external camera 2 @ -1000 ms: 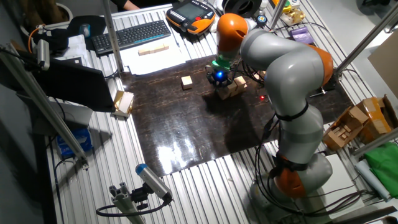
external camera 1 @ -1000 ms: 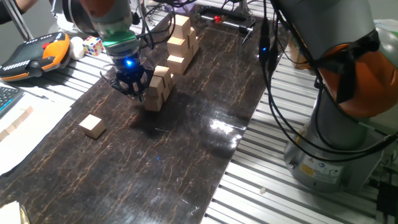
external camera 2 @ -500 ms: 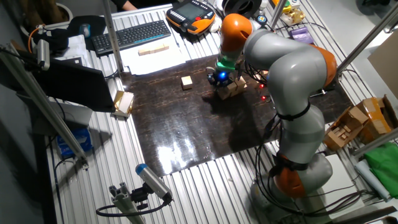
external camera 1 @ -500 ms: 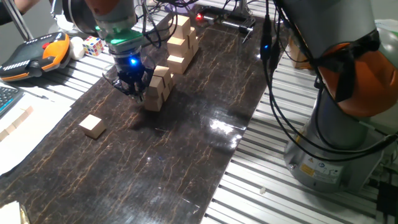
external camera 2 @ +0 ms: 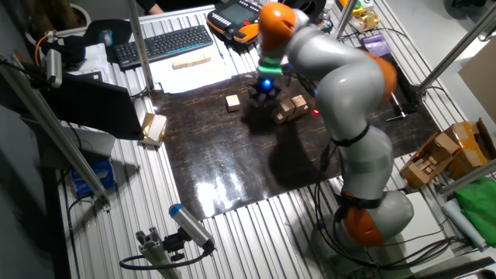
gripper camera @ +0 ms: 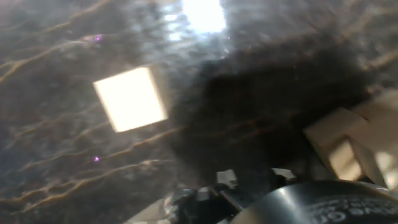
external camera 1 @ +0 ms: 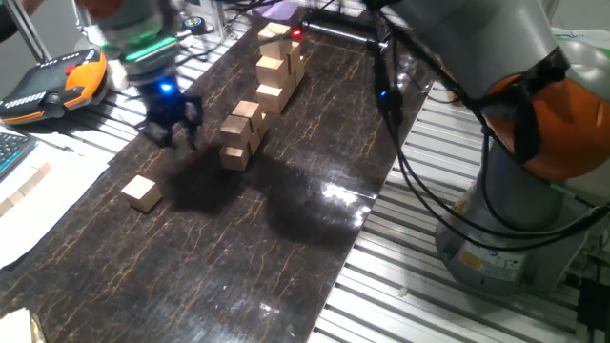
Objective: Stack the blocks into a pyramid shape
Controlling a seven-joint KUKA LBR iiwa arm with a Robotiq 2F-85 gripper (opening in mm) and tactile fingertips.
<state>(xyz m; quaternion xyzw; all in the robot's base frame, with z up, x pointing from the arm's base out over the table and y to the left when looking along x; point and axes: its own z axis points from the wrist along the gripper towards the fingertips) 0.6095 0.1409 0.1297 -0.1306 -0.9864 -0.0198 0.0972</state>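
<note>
A stepped pile of tan blocks (external camera 1: 241, 133) stands mid-mat, also seen from the far side as the pile (external camera 2: 289, 108) and at the right edge of the hand view as the pile (gripper camera: 351, 146). One single block (external camera 1: 143, 192) lies apart, nearer the mat's front left; it shows as the block (external camera 2: 232, 101) and, bright and blurred, as the block (gripper camera: 130, 98). My gripper (external camera 1: 170, 126) hangs left of the pile, above the mat between pile and single block, open and empty. The other fixed view shows the gripper (external camera 2: 263, 87) likewise apart from both.
A taller tower of wooden cubes (external camera 1: 276, 62) rises behind the pile. An orange teach pendant (external camera 1: 57, 81) lies left of the mat, a keyboard (external camera 2: 163, 45) and wooden strips (external camera 2: 191, 63) in front of it. The robot base (external camera 1: 505, 229) stands at the right.
My gripper has left the pile and swung left toward the single block. The pile and the single block stay where they were.
</note>
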